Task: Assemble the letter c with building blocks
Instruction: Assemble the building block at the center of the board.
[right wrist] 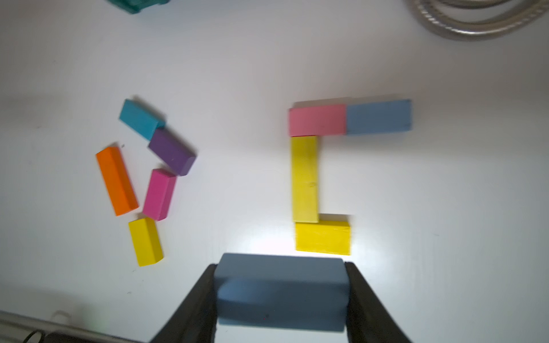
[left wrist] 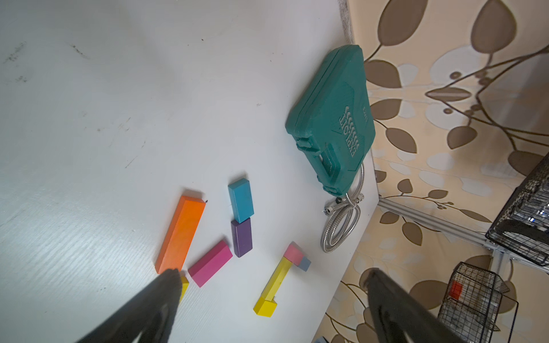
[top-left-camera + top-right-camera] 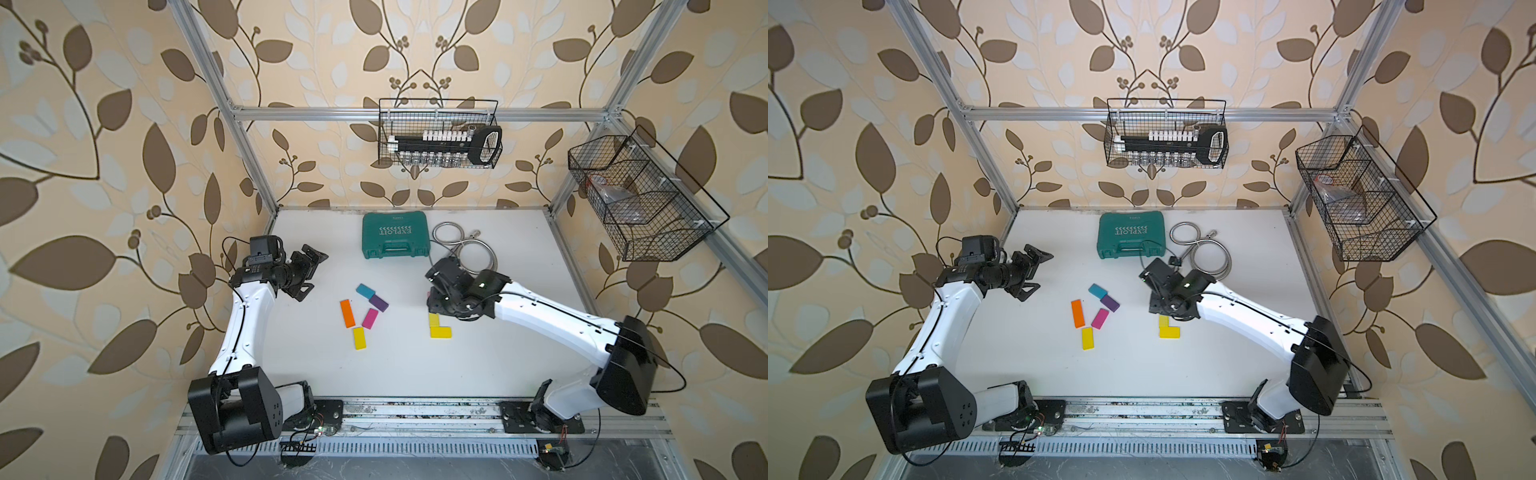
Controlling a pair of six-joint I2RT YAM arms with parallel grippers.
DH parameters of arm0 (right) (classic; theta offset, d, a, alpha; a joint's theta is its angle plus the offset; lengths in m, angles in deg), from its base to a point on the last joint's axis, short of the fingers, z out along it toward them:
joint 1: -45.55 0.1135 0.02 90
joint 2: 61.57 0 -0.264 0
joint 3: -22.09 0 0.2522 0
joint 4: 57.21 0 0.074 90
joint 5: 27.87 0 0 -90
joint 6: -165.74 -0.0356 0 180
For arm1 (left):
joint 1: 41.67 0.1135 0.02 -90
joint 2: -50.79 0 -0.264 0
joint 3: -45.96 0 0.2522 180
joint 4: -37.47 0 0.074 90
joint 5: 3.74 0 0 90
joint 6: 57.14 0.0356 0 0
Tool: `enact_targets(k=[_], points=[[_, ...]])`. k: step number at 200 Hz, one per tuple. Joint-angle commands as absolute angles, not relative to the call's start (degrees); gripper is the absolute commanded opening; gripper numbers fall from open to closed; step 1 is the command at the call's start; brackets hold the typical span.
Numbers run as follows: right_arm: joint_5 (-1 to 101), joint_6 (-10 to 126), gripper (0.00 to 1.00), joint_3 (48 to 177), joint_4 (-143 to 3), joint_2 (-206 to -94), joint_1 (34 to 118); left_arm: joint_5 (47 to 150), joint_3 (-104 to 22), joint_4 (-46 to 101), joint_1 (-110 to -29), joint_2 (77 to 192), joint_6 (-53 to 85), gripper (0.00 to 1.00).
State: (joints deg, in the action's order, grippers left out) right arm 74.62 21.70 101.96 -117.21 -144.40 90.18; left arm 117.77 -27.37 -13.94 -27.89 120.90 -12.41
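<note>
The right gripper (image 1: 280, 267) held the light blue block (image 1: 280, 297) clamped between its jaws at the lower centre of its wrist frame, arguably needing square, flush placement against the right end of the short yellow block (image 1: 323, 237), while the left gripper (image 3: 312, 272) stood with jaws apart.

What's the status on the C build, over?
Left tool open, empty. Right tool shut on blue block. C one block short, beside short yellow block. Nothing in that spot.

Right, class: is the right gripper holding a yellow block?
No, the right gripper grips a blue block, as its wrist view shows.
</note>
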Motion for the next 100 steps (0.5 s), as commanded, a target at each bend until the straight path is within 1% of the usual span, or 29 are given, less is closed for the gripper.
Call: enact_targets(k=[1, 21, 42, 76, 100], points=[[73.45, 25.05, 0.35, 94.35, -117.57, -140.14, 84.12, 120.18, -26.77, -14.99, -28.73, 118.01, -11.38, 0.99], [71.35, 28.35, 0.36, 89.15, -116.46, -137.24, 78.55, 120.60, -26.73, -15.92, -29.16, 117.29, -10.99, 0.99], [69.63, 31.00, 0.36, 85.86, -115.03, -137.75, 74.88, 120.82, -26.77, -16.19, -29.81, 116.73, -10.84, 0.99], [66.75, 34.27, 0.37, 83.48, -111.06, -141.51, 73.76, 120.12, -26.68, -16.72, -30.71, 116.71, -10.97, 0.99], [66.70, 34.86, 0.39, 83.38, -109.79, -144.58, 73.78, 119.67, -26.94, -16.38, -31.43, 116.97, -11.56, 0.99]])
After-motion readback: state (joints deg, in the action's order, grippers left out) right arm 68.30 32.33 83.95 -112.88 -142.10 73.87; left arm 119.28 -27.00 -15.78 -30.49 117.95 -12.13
